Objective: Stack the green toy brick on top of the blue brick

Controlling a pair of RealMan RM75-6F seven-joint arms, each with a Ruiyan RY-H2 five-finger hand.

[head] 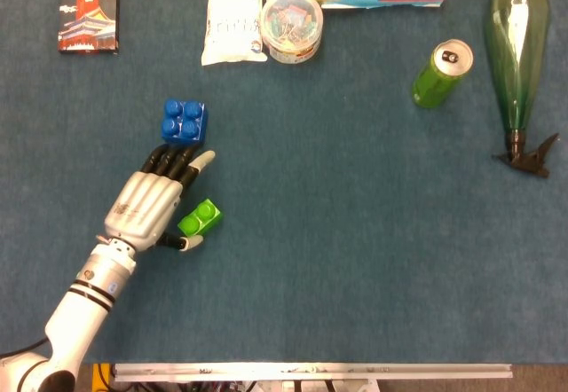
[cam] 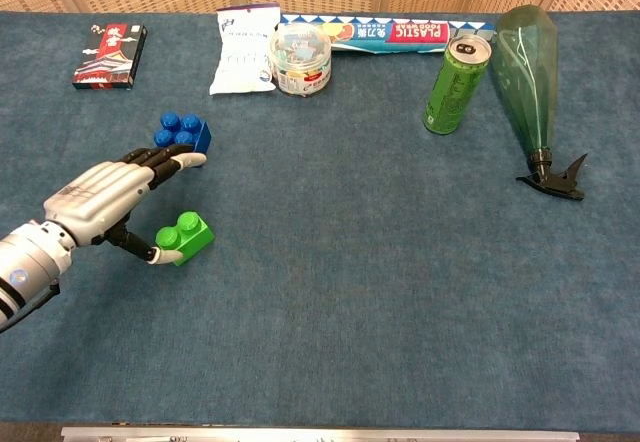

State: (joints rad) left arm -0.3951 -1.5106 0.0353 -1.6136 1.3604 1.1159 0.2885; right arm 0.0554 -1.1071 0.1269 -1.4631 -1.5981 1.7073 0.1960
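Green brick (cam: 185, 237) sits clear beside the left hand (cam: 100, 197) in chest view, plainly visible overhead, fingers (head: 173, 163) outstretched together, empty.

Left hand (head: 149, 207) open, flat over mat; green brick (head: 200, 219) beside thumb; blue brick (head: 185, 120) just beyond fingertips.

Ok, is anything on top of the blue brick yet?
No. The blue brick shows bare studs. The green brick lies on the table beside the left hand, whose fingers reach close to the blue brick, nothing held.
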